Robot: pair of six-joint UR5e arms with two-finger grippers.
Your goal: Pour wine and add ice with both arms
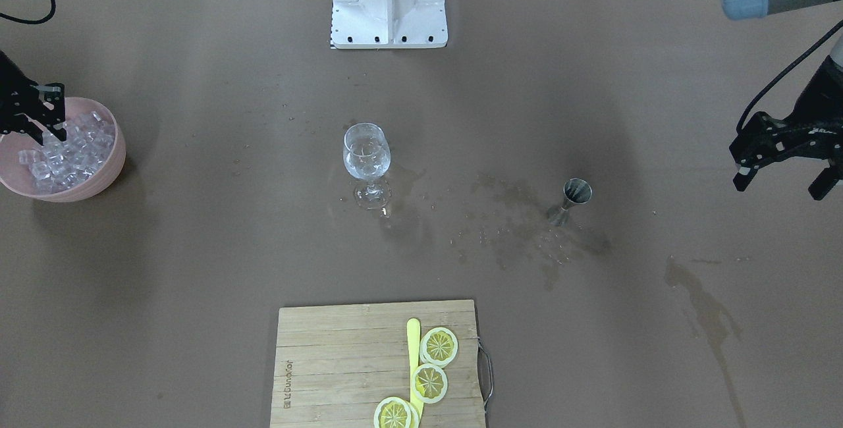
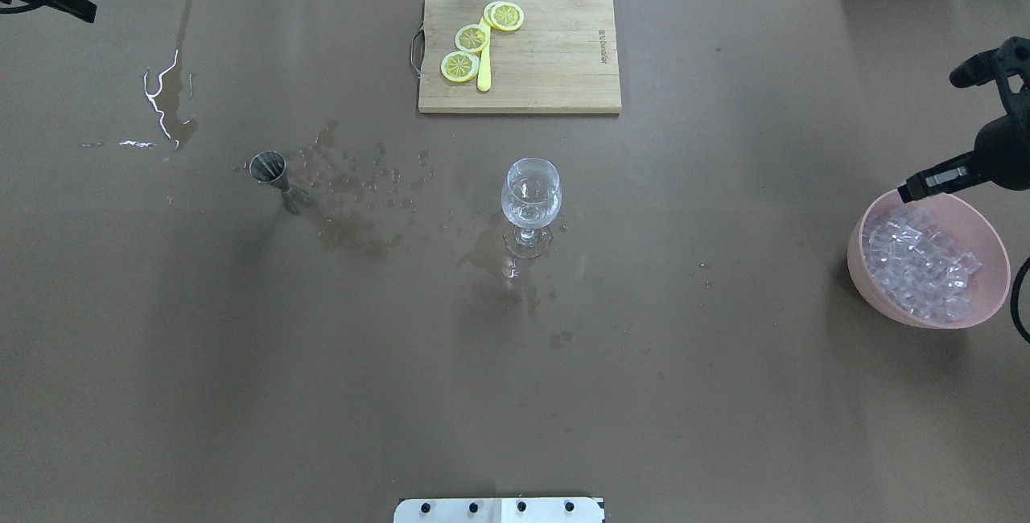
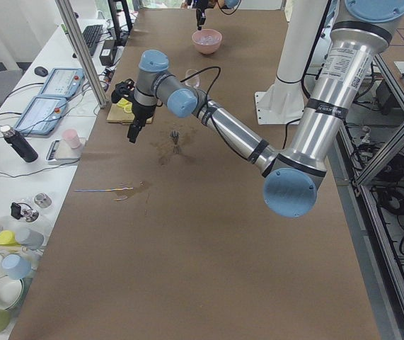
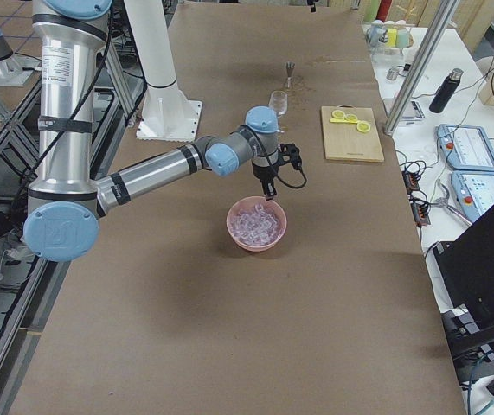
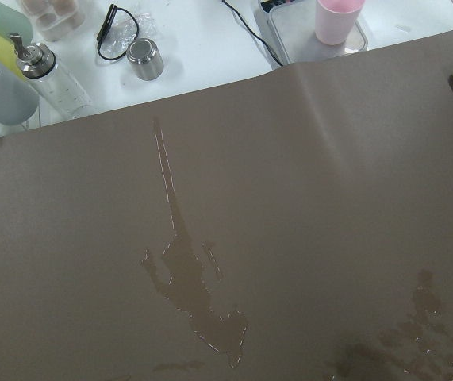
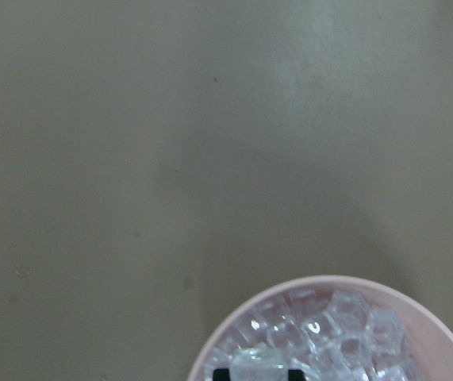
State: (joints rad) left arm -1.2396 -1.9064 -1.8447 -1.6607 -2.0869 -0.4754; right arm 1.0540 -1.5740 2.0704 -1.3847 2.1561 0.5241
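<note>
Facing the robot, the front view shows the left gripper (image 1: 781, 187) hanging above the brown table (image 1: 197, 270) at the picture's right edge, its 2 fingers spread wide and holding nothing. The right gripper (image 1: 53, 122) is above a pink bowl (image 1: 113, 163) heaped with ice (image 1: 69, 151). Mid-table a stemmed glass (image 1: 366, 151) stands upright, with the wine (image 1: 366, 164) in the lower part of its bowl. A steel jigger (image 1: 571, 199) stands upright well apart from it, amid wet stains (image 1: 514, 230). A cutting board (image 1: 336, 362) carries lemon slices (image 1: 439, 346).

Overhead view: glass central, jigger to its left, bowl near the right edge.

Left side view: the near arm's gripper hangs above the table near the jigger, not touching it.

Right-wrist view — 1 cube (image 6: 258, 367) sits clamped between 2 black fingertips (image 6: 222, 373), just over the heap.

Left-wrist view — a wet streak (image 5: 190, 286) lies on the table covering.
</note>
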